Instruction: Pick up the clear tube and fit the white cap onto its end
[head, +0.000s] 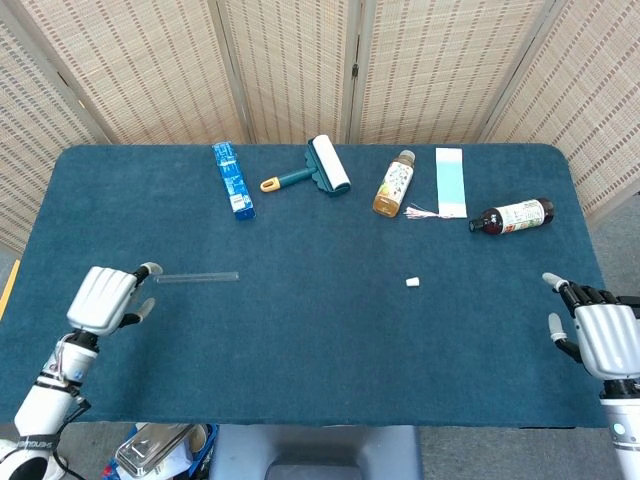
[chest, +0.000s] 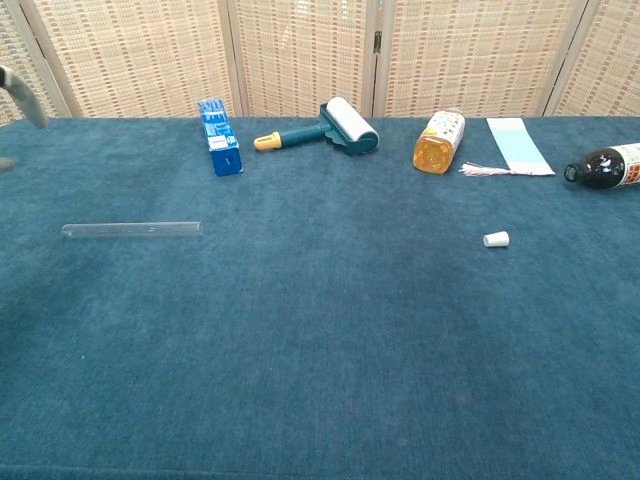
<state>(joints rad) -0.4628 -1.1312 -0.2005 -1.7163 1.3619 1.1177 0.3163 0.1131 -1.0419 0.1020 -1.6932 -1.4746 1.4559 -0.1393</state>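
The clear tube (head: 197, 277) (chest: 132, 230) lies flat on the blue table cloth at the left, pointing left-right. The small white cap (head: 411, 282) (chest: 496, 239) sits on the cloth right of centre, far from the tube. My left hand (head: 105, 298) hovers just left of the tube's left end, holding nothing, its fingers apart; only two blurred fingertips (chest: 20, 92) of it show at the chest view's left edge. My right hand (head: 600, 334) is at the table's right front corner, fingers apart, holding nothing.
Along the back lie a blue box (head: 233, 180), a lint roller (head: 318, 168), an amber bottle (head: 394, 184), a light-blue card with a tassel (head: 450, 182) and a dark bottle (head: 513, 216). A woven screen stands behind the table.
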